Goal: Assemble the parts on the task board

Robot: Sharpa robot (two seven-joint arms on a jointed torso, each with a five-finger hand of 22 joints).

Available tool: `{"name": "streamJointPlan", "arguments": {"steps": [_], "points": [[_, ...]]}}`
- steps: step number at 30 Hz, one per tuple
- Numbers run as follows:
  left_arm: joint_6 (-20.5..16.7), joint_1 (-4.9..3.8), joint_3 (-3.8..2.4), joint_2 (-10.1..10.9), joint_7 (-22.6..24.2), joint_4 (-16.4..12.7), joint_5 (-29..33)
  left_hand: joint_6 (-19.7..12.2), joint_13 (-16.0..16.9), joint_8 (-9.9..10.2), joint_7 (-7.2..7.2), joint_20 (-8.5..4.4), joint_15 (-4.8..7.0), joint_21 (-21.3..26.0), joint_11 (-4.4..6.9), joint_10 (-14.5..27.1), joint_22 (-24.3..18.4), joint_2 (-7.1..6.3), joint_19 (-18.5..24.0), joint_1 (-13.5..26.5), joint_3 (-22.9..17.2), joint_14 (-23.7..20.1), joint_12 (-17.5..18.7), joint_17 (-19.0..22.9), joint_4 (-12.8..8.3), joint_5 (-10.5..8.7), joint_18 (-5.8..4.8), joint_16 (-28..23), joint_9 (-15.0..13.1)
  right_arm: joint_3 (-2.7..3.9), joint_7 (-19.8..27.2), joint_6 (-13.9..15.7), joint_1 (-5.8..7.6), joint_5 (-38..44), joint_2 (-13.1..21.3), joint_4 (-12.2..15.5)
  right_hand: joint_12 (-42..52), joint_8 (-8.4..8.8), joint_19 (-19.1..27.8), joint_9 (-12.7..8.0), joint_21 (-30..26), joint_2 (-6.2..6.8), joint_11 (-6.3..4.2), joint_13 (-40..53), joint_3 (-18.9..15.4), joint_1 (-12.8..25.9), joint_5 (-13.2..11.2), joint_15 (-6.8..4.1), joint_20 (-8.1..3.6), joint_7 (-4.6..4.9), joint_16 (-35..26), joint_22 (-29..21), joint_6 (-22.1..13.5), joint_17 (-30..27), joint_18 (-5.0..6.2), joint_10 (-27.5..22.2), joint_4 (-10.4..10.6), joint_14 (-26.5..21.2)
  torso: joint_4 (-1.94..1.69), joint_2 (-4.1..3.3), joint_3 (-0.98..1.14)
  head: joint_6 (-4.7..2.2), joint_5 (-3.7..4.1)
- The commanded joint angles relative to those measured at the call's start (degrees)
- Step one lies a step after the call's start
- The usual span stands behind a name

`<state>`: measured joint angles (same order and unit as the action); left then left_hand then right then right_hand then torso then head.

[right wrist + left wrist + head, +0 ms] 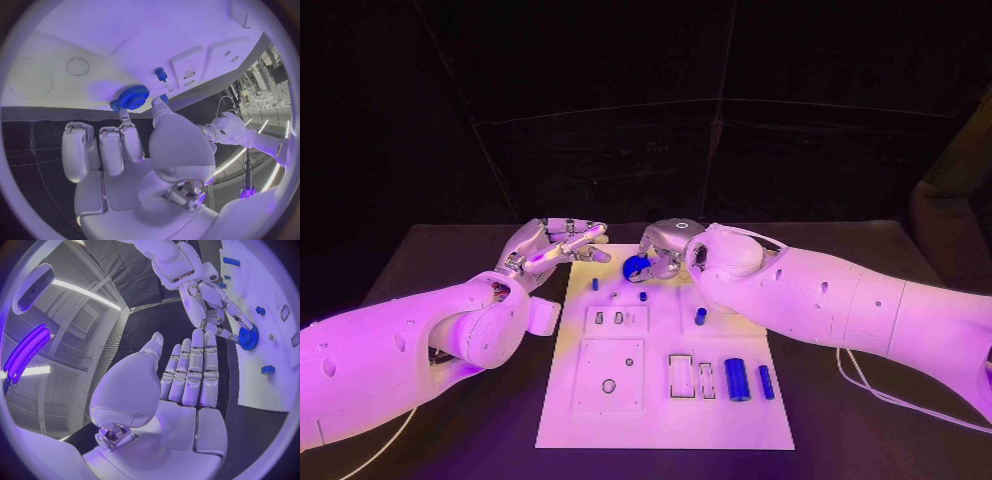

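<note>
The left robot hand (pixel 548 246) hovers at the task board's (pixel 661 420) ten o'clock corner, fingers straight and apart, holding nothing. The board lies on the black surface (pixel 459 250). Small blue parts sit on it; at about four o'clock a blue cylinder (pixel 736 379) and a slimmer blue peg (pixel 766 381) lie side by side. At twelve o'clock the right robot hand (pixel 678 250) pinches a blue gear (pixel 636 266).

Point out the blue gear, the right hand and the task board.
blue gear (pixel 133 96): right wrist view, toothed face.
right hand (pixel 678 246): head view, back of hand.
task board (pixel 661 420): head view, bare near end.
</note>
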<state>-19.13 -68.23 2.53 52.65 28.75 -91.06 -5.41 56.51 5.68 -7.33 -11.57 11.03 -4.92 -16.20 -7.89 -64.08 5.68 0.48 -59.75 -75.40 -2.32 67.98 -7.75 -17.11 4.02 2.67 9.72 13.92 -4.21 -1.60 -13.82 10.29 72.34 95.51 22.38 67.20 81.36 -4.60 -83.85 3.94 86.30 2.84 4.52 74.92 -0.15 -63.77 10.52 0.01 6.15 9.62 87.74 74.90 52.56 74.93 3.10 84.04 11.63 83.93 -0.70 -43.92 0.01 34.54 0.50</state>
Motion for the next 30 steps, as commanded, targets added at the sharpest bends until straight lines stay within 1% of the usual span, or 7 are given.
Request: {"name": "streamJointPlan", "arguments": {"steps": [1,15,19,22,25,27,30], "points": [[0.48,-0.1,-0.05,0.02,0.11,-0.04,-0.02,0.28,0.05,0.2,-0.14,0.35,-0.08,0.27,-0.24,-0.04,-0.09,0.61,-0.04,-0.06,-0.03,-0.41,0.27,-0.09,-0.24,0.2,0.79,-0.21,0.09,-0.15,-0.16,-1.59,-0.12,-0.92,0.21,-0.16,0.21,0.3,-1.38,0.05,0.35,-0.7,0.3,7.45,-0.34,-0.03,0.22,0.42,0.39,0.15,0.32,5.96,-0.28,10.68,-1.16,0.14,0.14,5.08,-0.01,-0.02,-0.01,0.07,-0.01],[0.36,-0.12,-0.05,0.13,0.18,0.03,-0.02,0.28,0.05,0.21,-0.14,0.35,-0.08,0.27,-0.24,-0.04,-0.1,0.62,-0.05,-0.07,-0.04,-0.41,0.28,-0.1,-0.25,0.2,0.79,-0.21,0.09,-0.17,0.78,-2.17,-0.12,-2.01,1.02,0.56,0.87,-0.38,-1.44,0.36,0.4,-1.66,-0.07,8.04,-1.44,-1.26,0.47,0.18,0.28,-0.35,0.39,6.1,1.39,10.84,-1.17,0.64,0.41,5.12,-0.04,0.0,0.0,0.27,-0.07],[0.39,-0.13,-0.05,0.14,0.19,0.07,-0.02,0.27,0.06,0.25,-0.15,0.35,-0.08,0.3,-0.25,-0.03,-0.12,0.69,-0.07,-0.17,-0.08,-0.41,0.33,-0.16,-0.35,0.2,0.79,-0.25,0.1,-0.17,1.62,1.17,-0.12,-2.19,1.46,0.83,1.38,-0.36,-1.59,0.34,0.51,-2.12,-0.19,8.49,-1.68,-2.04,1.29,0.06,0.14,-0.45,0.51,6.38,1.61,11.11,-1.23,1.01,0.28,5.18,-0.05,-0.01,0.02,0.32,-0.08],[0.42,-0.13,-0.05,0.18,0.18,0.12,-0.02,0.27,0.06,0.25,-0.15,0.35,-0.08,0.3,-0.25,-0.03,-0.12,0.69,-0.07,-0.17,-0.08,-0.41,0.33,-0.16,-0.35,0.2,0.79,-0.25,0.1,-0.17,2.76,5.69,-0.13,-2.49,2.19,1.28,1.74,-0.26,-1.75,0.3,0.63,-2.2,-0.19,8.82,-1.94,-2.71,1.88,0.05,0.09,-0.42,0.65,6.67,1.61,11.41,-1.29,1.26,0.03,5.25,-0.04,0.0,0.04,0.27,-0.1],[0.4,-0.13,-0.05,0.26,0.17,0.18,-0.02,0.27,0.06,0.26,-0.15,0.35,-0.08,0.32,-0.25,-0.03,-0.13,0.71,-0.07,-0.21,-0.09,-0.41,0.35,-0.19,-0.39,0.2,0.79,-0.26,0.1,-0.18,3.96,9.04,-0.14,-3.31,3.16,2.0,1.76,0.05,-1.77,0.18,0.63,-2.17,-0.1,8.84,-2.24,-3.46,2.33,0.1,0.11,-0.28,0.66,6.68,1.24,11.43,-1.3,1.28,-0.3,5.25,0.02,0.0,0.02,0.25,-0.18],[0.4,-0.13,-0.05,0.37,0.17,0.23,-0.02,0.27,0.06,0.26,-0.15,0.35,-0.08,0.32,-0.25,-0.03,-0.13,0.72,-0.08,-0.22,-0.1,-0.41,0.35,-0.2,-0.41,0.2,0.79,-0.27,0.1,-0.18,5.53,11.2,-0.15,-4.7,4.62,3.13,1.77,0.2,-1.79,0.13,0.65,-2.15,-0.04,8.86,-2.41,-3.94,2.52,0.15,0.14,-0.22,0.72,6.71,1.07,11.56,-1.31,1.29,-0.53,5.28,0.06,0.01,0.04,0.31,-0.21],[0.46,-0.13,-0.05,0.52,0.19,0.33,-0.02,0.27,0.06,0.26,-0.15,0.35,-0.08,0.32,-0.25,-0.03,-0.13,0.72,-0.08,-0.22,-0.1,-0.41,0.35,-0.2,-0.41,0.2,0.79,-0.27,0.1,-0.18,9.03,12.19,-0.14,-8.98,8.3,5.85,1.64,0.2,-1.81,0.17,0.66,-2.32,-0.03,8.75,-2.62,-5.48,2.84,0.18,0.2,-0.23,0.7,6.77,1.3,11.52,-1.32,1.2,-1.31,5.26,0.13,0.04,0.0,0.12,-0.11]]}}
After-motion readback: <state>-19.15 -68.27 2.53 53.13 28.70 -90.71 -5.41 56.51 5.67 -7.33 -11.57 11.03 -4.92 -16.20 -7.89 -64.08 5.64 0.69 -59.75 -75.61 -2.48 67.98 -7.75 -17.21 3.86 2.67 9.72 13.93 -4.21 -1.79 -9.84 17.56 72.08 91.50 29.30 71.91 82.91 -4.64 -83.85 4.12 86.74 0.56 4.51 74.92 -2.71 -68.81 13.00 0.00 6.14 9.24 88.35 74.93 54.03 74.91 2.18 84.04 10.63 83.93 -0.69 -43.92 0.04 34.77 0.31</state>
